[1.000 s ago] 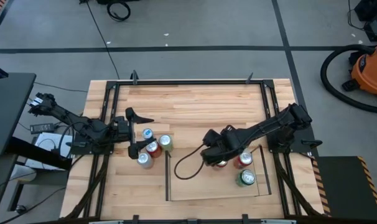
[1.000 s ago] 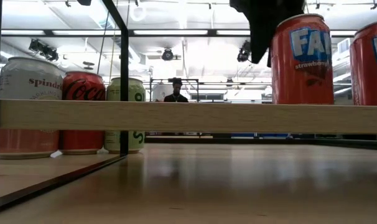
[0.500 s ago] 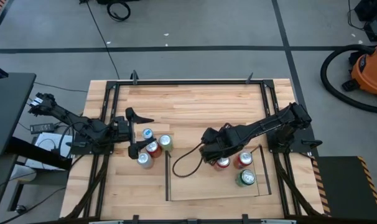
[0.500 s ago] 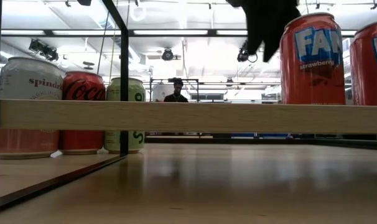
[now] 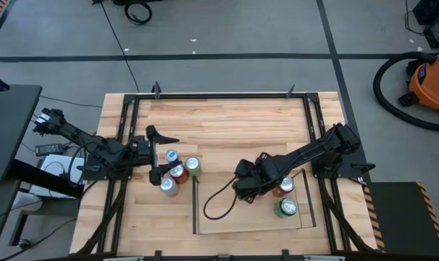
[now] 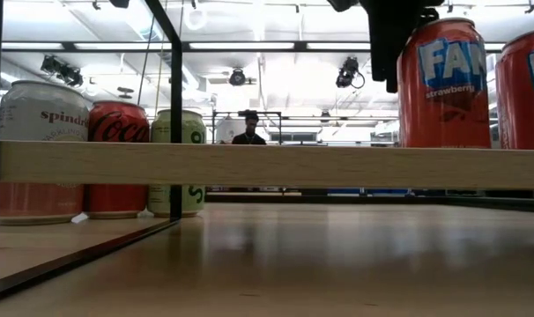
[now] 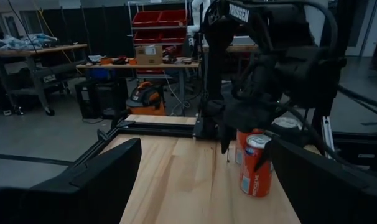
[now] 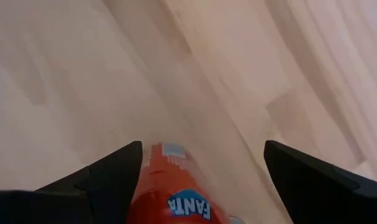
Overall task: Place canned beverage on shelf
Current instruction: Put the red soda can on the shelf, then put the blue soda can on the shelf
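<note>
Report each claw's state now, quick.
Left claw: open, empty, beside the cans left of the shelf.
Right claw: open, fingers apart astride the Fanta can on the shelf, not gripping it.

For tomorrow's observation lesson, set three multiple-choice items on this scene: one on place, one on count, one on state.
1. Where is the right claw? A over the shelf B beside the left claw C out of view
2. How many cans stand by the left claw? A two B four C six
3. The left claw is: A open, empty B shut on a can C out of view
Answers: A, it hangs over the shelf; B, four tops show there; A, its fingers spread wide, gripping nothing.
</note>
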Controlling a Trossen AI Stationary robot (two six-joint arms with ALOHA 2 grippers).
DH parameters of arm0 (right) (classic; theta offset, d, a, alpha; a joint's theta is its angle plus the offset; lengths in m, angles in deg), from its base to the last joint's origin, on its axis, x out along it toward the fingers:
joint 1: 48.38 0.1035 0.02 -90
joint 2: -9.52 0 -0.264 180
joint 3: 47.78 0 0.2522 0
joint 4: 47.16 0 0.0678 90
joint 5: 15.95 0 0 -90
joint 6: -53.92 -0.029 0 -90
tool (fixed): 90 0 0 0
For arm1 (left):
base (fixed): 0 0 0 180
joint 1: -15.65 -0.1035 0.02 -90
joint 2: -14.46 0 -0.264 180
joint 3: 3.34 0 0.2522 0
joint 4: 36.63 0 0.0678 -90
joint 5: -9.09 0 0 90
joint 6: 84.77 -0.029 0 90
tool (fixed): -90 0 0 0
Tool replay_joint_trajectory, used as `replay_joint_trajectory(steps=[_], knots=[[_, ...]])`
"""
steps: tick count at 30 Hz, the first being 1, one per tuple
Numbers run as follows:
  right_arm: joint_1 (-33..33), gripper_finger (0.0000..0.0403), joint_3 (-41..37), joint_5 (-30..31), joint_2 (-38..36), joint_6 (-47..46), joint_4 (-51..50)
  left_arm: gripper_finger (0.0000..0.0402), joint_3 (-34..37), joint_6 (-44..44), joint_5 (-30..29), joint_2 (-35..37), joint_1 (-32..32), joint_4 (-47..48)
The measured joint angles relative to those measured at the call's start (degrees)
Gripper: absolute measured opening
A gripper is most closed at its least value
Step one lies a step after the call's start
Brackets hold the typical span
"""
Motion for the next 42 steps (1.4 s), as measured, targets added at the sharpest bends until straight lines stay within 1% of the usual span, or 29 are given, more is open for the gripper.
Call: replay_joint_trajectory(steps=[7, 20, 22, 25, 26, 28, 30, 34, 38, 42], knots=[[0.14, 0.0348, 0.0, 0.42, 0.32, 0.02, -2.5, 0.0368, 0.0, 0.0, 0.0, 0.0, 0.0, 0.0], [0.14, 0.0348, 0.0, 0.07, 0.31, -0.74, -2.72, 0.0368, 0.0, 0.02, 0.0, -0.02, 0.0, -0.03], [0.04, 0.0348, 0.0, 1.45, 0.31, -0.36, -1.83, 0.0368, 0.0, 0.03, 0.01, -0.02, 0.0, -0.05], [-0.42, 0.0348, 0.55, 5.95, 0.31, 2.13, -0.05, 0.0368, 0.0, 1.22, 0.32, -0.04, 0.04, -0.67], [-0.67, 0.0348, 1.05, 7.49, 0.3, 3.23, 0.66, 0.0368, 0.0, 1.29, 1.51, -0.04, 0.04, -1.4], [-1.3, 0.0348, 1.51, 9.98, 0.2, 6.56, 4.19, 0.0368, 0.0, 1.18, 5.27, -0.04, 0.08, -3.22], [-2.05, 0.0348, 1.51, 10.94, 0.2, 11.58, 8.63, 0.0368, 0.0, 1.06, 8.13, 0.03, 0.4, -3.71], [-4.11, 0.0348, -0.45, 12.37, 0.1, 23.27, 21.25, 0.0368, 0.0, 0.52, 8.38, 1.57, 1.72, -1.4], [-7.42, 0.0348, -3.9, 9.85, 0.22, 32.22, 34.74, 0.0368, 0.0, 1.99, 8.34, 3.6, 1.99, 2.67], [-10.63, 0.0348, -7.83, 7.06, 0.22, 39.87, 47.03, 0.0368, 0.0, 3.6, 6.56, 4.77, 1.88, 4.68]])
